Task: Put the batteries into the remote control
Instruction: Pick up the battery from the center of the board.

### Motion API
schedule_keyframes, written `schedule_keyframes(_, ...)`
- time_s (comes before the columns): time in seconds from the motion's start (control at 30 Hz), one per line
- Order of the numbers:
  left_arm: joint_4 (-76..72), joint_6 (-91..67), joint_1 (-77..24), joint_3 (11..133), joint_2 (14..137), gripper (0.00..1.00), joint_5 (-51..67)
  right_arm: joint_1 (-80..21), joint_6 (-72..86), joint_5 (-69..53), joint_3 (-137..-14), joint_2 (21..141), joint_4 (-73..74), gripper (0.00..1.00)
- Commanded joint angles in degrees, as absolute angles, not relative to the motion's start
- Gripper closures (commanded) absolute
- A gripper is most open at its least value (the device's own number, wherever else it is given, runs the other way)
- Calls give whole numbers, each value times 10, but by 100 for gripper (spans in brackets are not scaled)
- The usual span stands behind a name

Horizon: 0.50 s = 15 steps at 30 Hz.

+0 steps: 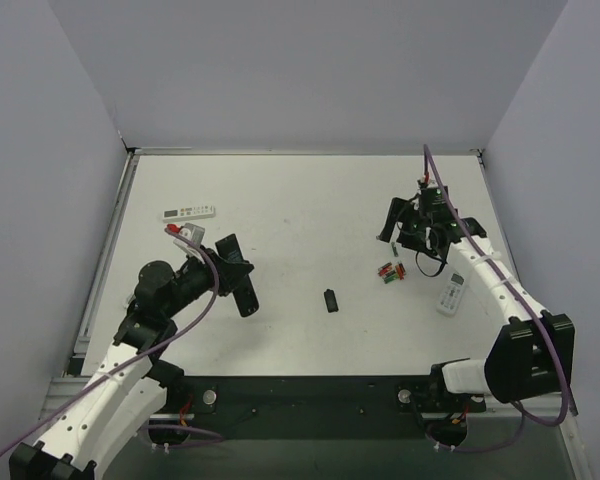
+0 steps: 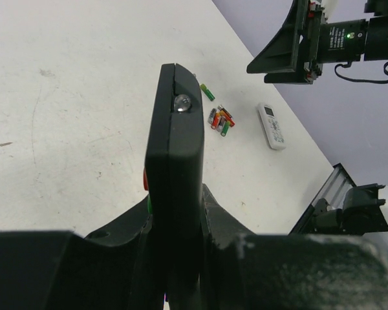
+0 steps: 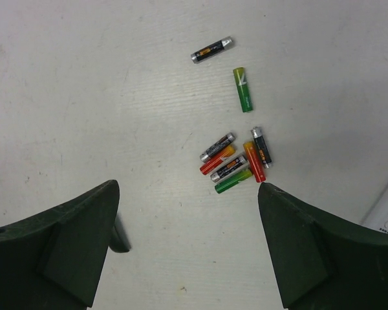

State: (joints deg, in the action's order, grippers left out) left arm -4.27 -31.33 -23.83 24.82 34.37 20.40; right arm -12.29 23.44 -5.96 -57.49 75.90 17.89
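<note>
In the left wrist view the remote (image 2: 174, 168) stands edge-on, its button face mostly out of sight and its lower end buried between the left jaws. In the right wrist view a white remote (image 3: 387, 208) is cut by the right edge to a mere corner, and the right fingers (image 3: 64, 245) are cropped at the bottom. From above, the batteries (image 1: 391, 270) are too small to count, and a small dark piece (image 1: 331, 300) on the surface (image 1: 300, 200) too small to identify.
</note>
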Motion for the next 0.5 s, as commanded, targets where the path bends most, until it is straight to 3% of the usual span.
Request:
schedule_keyframes(0.0,-181,-363,-155,290,400,100,366,-92,251,-74,-593,795,195,18)
schedule_keyframes(0.1,-163,-326,-156,321,433,100,392,-80,242,-63,-606,827,192,19)
schedule_keyframes(0.47,-171,-287,-142,322,503,100,491,-52,156,-69,-659,926,207,45)
